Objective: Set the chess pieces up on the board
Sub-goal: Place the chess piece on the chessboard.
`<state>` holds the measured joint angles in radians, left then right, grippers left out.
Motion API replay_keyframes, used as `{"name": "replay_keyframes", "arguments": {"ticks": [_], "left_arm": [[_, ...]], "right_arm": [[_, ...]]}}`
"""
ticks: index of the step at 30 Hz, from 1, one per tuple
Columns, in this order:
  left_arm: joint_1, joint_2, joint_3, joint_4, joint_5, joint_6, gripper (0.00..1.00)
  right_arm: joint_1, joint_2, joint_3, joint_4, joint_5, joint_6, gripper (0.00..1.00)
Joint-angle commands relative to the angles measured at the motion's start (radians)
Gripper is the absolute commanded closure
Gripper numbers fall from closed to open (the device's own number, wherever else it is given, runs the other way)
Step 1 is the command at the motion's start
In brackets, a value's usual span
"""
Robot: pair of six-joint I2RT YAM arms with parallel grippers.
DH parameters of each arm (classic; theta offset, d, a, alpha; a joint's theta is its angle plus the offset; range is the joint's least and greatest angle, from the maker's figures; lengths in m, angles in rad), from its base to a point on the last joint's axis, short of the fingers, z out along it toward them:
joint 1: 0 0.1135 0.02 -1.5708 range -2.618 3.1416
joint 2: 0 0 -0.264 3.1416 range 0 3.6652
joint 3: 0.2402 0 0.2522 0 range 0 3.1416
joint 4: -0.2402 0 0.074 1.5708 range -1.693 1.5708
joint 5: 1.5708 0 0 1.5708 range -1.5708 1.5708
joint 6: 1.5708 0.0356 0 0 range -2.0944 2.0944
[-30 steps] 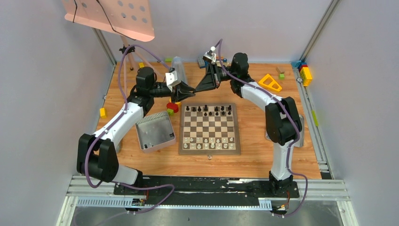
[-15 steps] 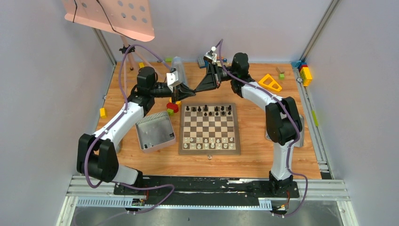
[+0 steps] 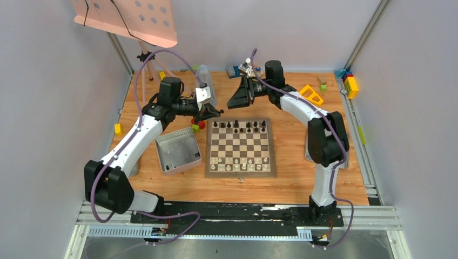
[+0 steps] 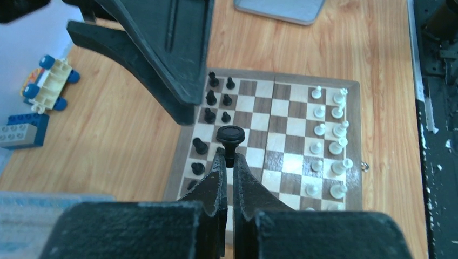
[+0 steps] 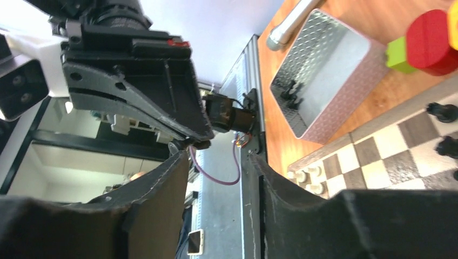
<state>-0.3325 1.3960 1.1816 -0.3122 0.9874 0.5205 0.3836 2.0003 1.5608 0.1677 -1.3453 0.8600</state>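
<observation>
The chessboard (image 3: 240,172) lies mid-table, with black pieces (image 3: 240,125) along its far rows and white pieces (image 3: 240,162) along its near rows. My left gripper (image 3: 216,112) hovers over the board's far left corner. In the left wrist view it (image 4: 229,157) is shut on a black chess piece (image 4: 230,136), held above the black rows (image 4: 211,114). My right gripper (image 3: 233,101) is open and empty, raised just beyond the board's far edge, close to the left gripper. In the right wrist view its jaws (image 5: 216,162) stand apart with nothing between them.
A grey metal tray (image 3: 177,151) left of the board holds a few black pieces (image 5: 289,89). Red and green blocks (image 3: 197,125) sit by the board's far left corner. A yellow triangle block (image 3: 310,94), a blue brick (image 4: 21,129) and a toy car (image 4: 46,89) lie at the back.
My left gripper has moved slightly down and closed on the black piece. My right gripper has shifted slightly down.
</observation>
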Motion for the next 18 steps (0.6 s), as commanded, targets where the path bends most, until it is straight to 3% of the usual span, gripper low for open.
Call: {"name": "replay_keyframes", "arguments": {"ticks": [1, 11, 18], "left_arm": [[-0.021, -0.079, 0.033, -0.215, -0.103, 0.096, 1.00], [-0.083, -0.079, 0.107, -0.461, -0.371, 0.037, 1.00], [-0.102, -0.071, 0.132, -0.523, -0.451, -0.018, 1.00]], "right_arm": [[-0.009, -0.094, 0.066, -0.264, 0.095, -0.276, 0.50], [0.041, -0.135, 0.104, -0.516, 0.228, -0.514, 0.35], [0.113, -0.112, 0.108, -0.574, 0.276, -0.569, 0.34]]}}
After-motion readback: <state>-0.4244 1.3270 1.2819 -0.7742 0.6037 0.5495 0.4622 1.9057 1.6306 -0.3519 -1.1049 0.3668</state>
